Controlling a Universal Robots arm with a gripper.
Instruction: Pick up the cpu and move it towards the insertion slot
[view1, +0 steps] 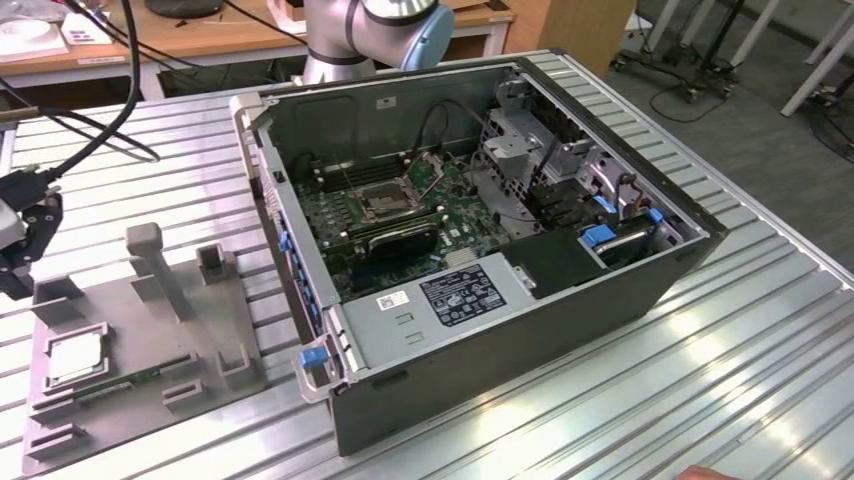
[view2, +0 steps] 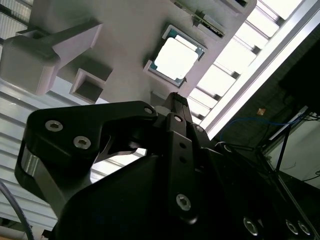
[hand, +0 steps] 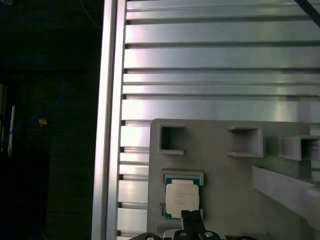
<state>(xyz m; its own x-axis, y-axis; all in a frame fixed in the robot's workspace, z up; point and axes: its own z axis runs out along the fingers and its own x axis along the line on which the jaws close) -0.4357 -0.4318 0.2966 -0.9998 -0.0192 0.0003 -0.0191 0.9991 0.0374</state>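
The cpu (view1: 74, 357) is a flat silver square with a green rim, lying in a recess of the grey fixture plate (view1: 147, 330) at the exterior view's left. It also shows in both wrist views, as the cpu (view2: 176, 59) and the cpu (hand: 182, 196). My gripper (view1: 24, 245) hangs above the plate's far left edge, a short way from the cpu and apart from it. Its black tip (view2: 177, 102) points toward the chip, and the tip (hand: 190, 220) sits just beside it. The insertion slot (view1: 384, 203) lies on the green board inside the open computer case (view1: 534, 300).
A green memory stick (view1: 127, 383) lies in the plate next to the cpu. Grey posts (view1: 154, 265) rise from the plate. Black cables (view1: 94, 130) trail over the ribbed aluminium table (view1: 694, 380). The table's edge (hand: 107, 125) runs close to the plate.
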